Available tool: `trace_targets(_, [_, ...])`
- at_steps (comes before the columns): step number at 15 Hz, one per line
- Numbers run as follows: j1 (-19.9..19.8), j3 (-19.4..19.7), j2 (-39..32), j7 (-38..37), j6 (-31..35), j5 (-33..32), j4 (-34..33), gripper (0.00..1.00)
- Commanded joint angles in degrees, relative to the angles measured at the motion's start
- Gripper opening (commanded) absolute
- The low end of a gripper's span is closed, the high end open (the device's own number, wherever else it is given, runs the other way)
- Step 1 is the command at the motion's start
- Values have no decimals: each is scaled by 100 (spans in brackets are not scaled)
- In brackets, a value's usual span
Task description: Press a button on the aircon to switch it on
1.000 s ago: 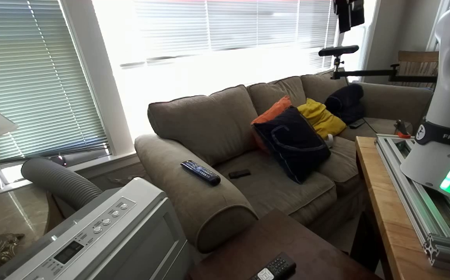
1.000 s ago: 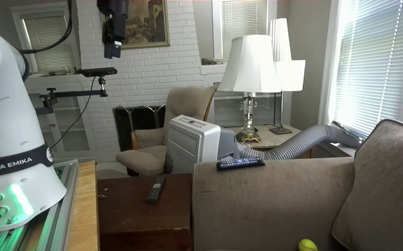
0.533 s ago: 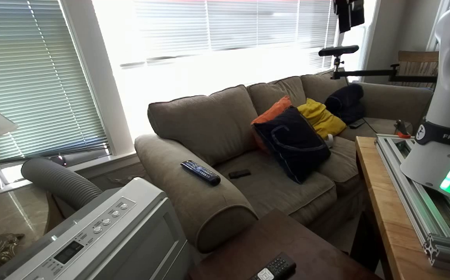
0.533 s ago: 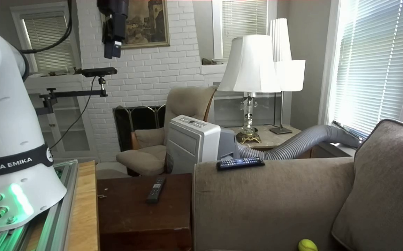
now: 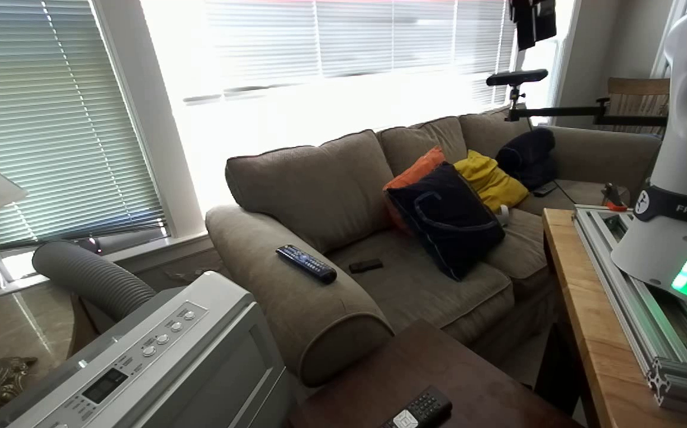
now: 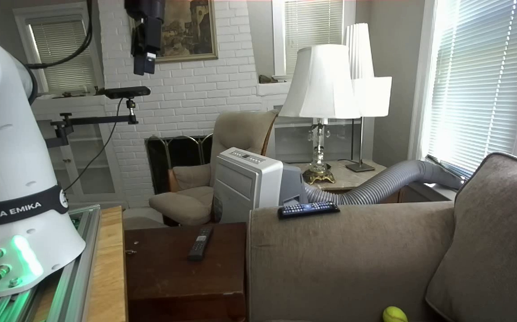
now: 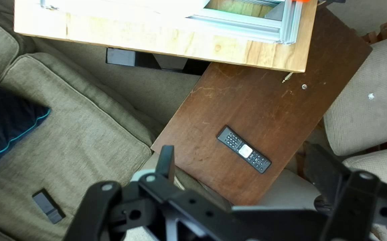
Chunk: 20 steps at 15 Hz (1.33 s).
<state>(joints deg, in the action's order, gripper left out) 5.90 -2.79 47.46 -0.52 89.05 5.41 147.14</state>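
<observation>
Aircon stands near the brown table and sofa, the empty gripper spread wide.

A black remote (pale-centred) lies on the brown table beside the sofa.

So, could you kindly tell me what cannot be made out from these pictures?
Aircon: its base, hidden behind the brown table in an exterior view.
Display: any reading, too small and dark in both exterior views.
Yellow-green ball: its underside, cut off by the lower edge in an exterior view.
Wrist view: whatever lies behind the fingers.
</observation>
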Motion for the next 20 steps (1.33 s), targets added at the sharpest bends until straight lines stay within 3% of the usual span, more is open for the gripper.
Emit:
trace_targets(1, [9, -59, -284, 103, 200, 104, -102, 100])
trace_targets(6, [207, -150, -1240, 426, 1043, 101, -470, 100])
trace_targets(13, [543, -48, -2995, 2147, 2368, 4, -1579, 100])
trace_targets(17, [711, -267, -3737, 2768, 2915, 85, -2200, 100])
trace_targets(20, [865, -559, -4086, 2704, 3256, 86, -2518, 100])
